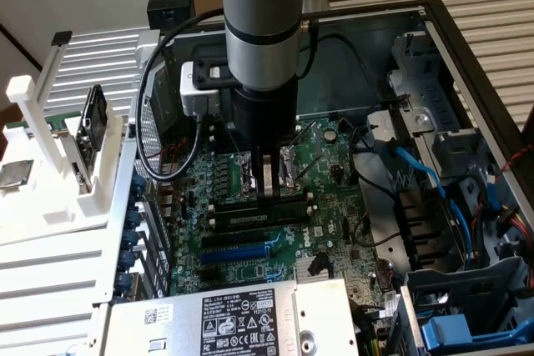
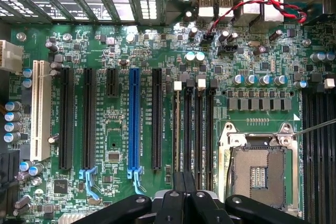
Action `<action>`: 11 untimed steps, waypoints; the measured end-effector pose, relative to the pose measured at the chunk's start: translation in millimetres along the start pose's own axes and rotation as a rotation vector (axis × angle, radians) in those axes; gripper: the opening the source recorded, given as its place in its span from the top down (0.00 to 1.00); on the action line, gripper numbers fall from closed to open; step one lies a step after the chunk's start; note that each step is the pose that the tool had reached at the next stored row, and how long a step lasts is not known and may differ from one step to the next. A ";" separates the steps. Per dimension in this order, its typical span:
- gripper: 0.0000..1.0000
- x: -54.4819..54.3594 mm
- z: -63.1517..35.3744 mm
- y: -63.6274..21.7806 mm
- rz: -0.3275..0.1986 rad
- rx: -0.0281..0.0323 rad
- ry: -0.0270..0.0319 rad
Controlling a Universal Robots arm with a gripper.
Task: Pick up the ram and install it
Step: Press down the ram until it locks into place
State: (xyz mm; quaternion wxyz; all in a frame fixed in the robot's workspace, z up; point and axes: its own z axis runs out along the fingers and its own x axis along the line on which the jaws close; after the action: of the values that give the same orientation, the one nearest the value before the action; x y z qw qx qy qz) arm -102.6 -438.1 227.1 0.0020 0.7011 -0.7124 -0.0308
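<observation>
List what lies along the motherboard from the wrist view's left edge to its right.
White slot → black slots → blue expansion slot → black slot → memory slots → CPU socket.

The hand stands on the ram in the motherboard.

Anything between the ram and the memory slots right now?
Nothing visible. The ram stands on edge at the memory slots, directly under the shut hand; no cable crosses between them. Whether it is fully seated is unclear.
</observation>
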 end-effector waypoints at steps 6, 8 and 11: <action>0.90 -0.5 -13.9 0.7 0.000 0.0002 -0.0002; 0.90 -0.9 -23.6 1.1 0.000 0.0001 -0.0002; 0.90 -1.2 -30.4 1.5 0.000 0.0001 -0.0001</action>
State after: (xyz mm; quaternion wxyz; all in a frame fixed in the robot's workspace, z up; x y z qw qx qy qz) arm -102.7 -438.1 257.6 0.0019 0.7011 -0.7124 -0.0308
